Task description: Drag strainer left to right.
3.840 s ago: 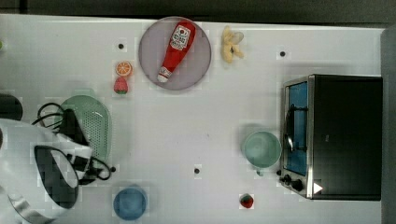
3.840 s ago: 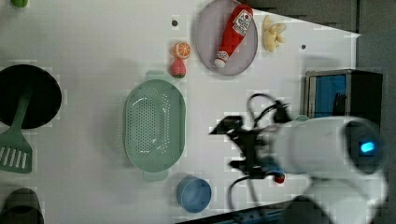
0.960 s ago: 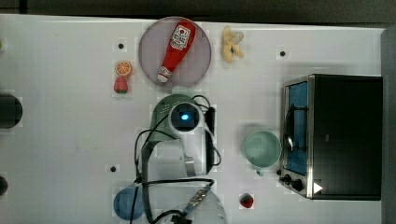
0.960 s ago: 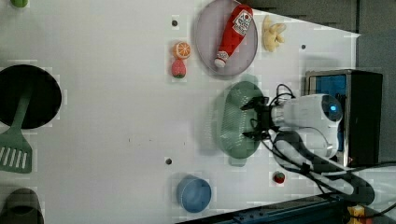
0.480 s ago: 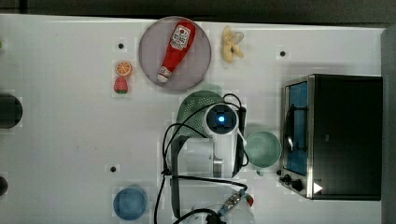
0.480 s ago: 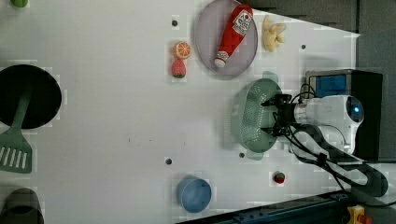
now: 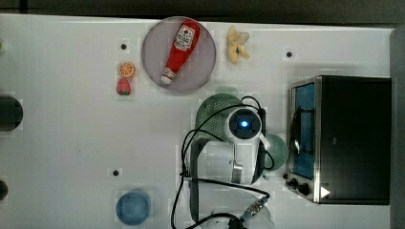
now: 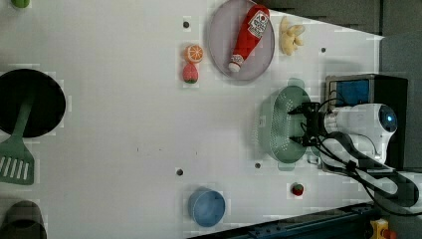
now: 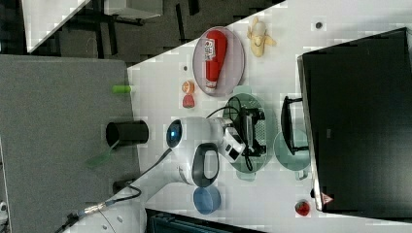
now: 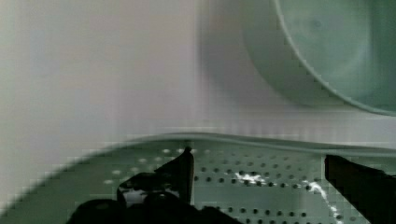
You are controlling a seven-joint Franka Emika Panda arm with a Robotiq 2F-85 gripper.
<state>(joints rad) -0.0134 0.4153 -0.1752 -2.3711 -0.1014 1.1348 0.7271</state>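
Strainer [image 8: 283,124] sits on the white desk [image 8: 124,129], in the left view just below the grey plate [image 8: 219,40] and just left of the oven [image 8: 366,89]. You see the gripper [image 8: 304,125] over its perforated bowl, near the left view's right rim. Its fingers [image 10: 180,175] stand wide apart inside the basin, clamping nothing. The teal cup [image 10: 336,51] lies just beside the strainer's rim.

Plastic, metal and a matt tabletop

We see the strainer [image 8: 281,124] as smooth, pale matt plastic with a perforated centre; the tabletop [image 8: 124,129] looks matt white, the oven [image 7: 351,138] dark with a metallic frame.
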